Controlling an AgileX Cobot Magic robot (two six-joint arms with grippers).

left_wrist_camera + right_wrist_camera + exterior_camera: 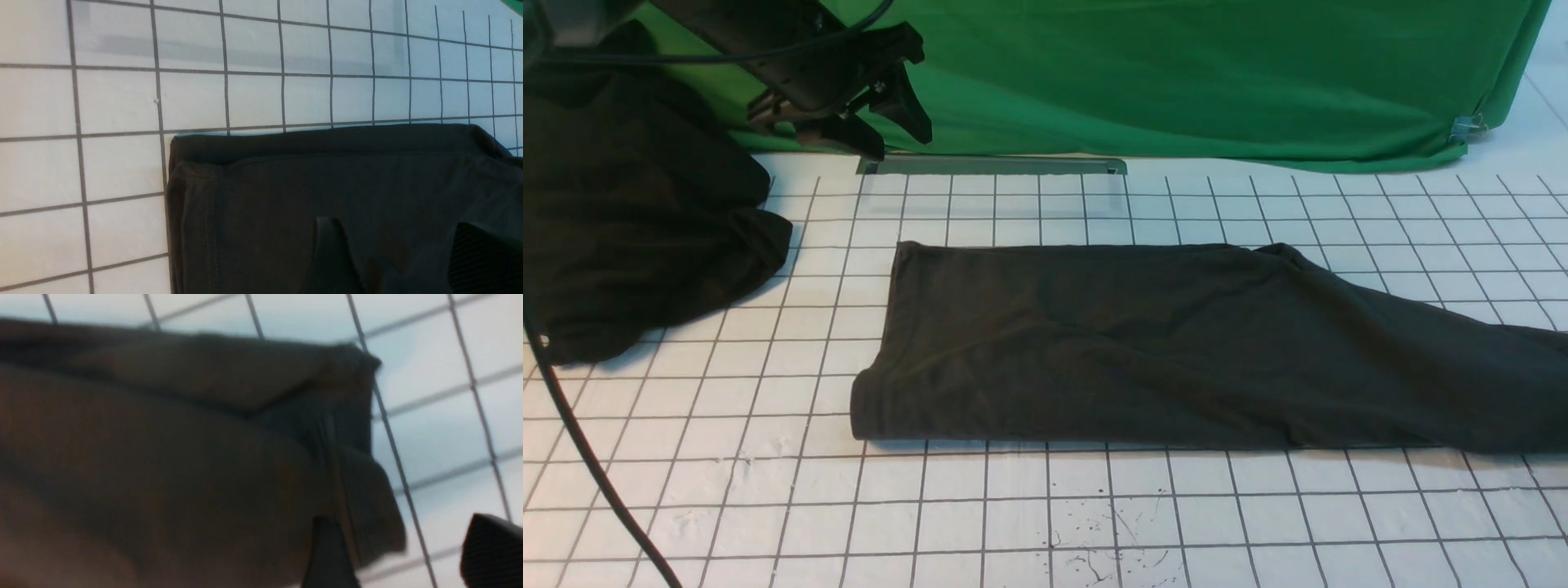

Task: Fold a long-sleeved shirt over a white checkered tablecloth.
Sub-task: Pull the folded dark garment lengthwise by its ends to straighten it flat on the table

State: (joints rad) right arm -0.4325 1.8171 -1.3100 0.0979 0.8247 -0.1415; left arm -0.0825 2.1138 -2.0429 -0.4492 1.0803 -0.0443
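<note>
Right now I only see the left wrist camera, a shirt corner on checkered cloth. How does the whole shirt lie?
Observer: In the front view the shirt lies flat as one long folded band, its right end running out of frame.
Operator: Anything else lying there?
Observer: A black heap of cloth sits on the tablecloth at the left, apart from the shirt.
Operator: And the other arm?
Observer: The right tool is open above the shirt's edge, gripping nothing; that view is blurred.
</note>
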